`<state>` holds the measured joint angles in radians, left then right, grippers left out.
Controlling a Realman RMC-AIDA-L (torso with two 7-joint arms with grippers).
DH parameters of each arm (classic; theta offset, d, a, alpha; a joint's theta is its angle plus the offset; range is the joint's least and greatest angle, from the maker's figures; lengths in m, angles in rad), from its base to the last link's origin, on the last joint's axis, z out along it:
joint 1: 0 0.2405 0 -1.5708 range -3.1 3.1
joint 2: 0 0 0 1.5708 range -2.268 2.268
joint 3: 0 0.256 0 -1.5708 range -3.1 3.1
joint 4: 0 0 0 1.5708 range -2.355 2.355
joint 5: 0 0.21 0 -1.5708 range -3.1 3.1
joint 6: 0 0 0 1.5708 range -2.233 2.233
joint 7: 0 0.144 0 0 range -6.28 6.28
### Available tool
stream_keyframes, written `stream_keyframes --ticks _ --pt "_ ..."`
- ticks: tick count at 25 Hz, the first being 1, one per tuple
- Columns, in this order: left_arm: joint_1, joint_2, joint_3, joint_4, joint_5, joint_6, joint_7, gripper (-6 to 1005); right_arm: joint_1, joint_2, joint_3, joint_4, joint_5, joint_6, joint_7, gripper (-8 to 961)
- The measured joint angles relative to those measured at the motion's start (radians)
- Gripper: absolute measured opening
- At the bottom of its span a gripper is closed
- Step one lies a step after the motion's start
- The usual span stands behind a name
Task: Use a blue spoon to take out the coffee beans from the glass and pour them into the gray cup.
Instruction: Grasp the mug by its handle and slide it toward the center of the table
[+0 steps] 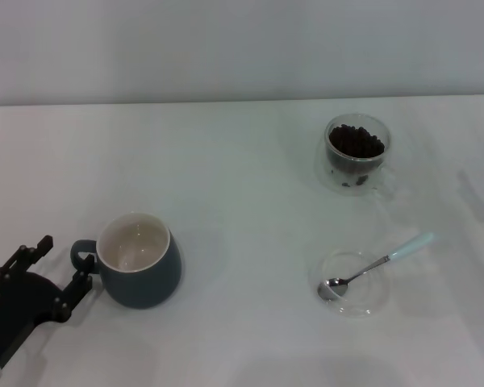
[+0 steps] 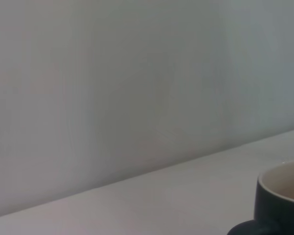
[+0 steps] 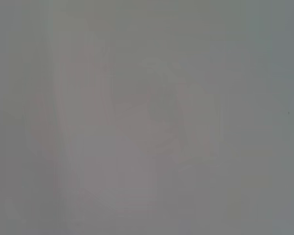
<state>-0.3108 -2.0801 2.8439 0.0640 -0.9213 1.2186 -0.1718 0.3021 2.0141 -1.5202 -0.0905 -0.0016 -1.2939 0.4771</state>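
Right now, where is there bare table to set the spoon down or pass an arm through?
Widest bare stretch: between the gray cup and the saucer holding the blue spoon. Also open beyond the cup. Tight: left gripper at the cup's handle; glass to saucer.

My left gripper (image 1: 60,270) sits just beside the gray cup (image 1: 139,262), its handle facing my fingers. Open worktop (image 1: 242,185) separates that cup from the glass (image 1: 356,153) and blue spoon (image 1: 377,264), which stand apart.
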Motion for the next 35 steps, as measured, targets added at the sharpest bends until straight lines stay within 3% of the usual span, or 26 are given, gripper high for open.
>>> stream_keyframes --ticks 5,10,18,24,35 --pt "-0.018 0.0 0.0 0.001 -0.003 -0.025 0.0 675 0.0 0.0 0.002 -0.001 0.002 0.0 0.0 873" --pt "-0.027 -0.002 0.0 0.006 0.001 -0.037 0.001 612 0.002 0.0 0.003 -0.002 0.005 0.0 0.0 873" --pt "-0.029 -0.005 0.0 0.035 -0.004 -0.048 0.053 392 0.005 0.0 0.004 -0.003 0.005 -0.001 0.0 873" --pt "-0.033 -0.005 0.0 0.068 -0.006 -0.056 0.129 156 0.006 0.0 0.002 -0.005 0.004 -0.001 0.0 873" --pt "-0.079 -0.006 -0.001 0.103 -0.006 -0.085 0.137 100 0.006 0.0 -0.004 -0.016 -0.002 -0.001 0.009 872"
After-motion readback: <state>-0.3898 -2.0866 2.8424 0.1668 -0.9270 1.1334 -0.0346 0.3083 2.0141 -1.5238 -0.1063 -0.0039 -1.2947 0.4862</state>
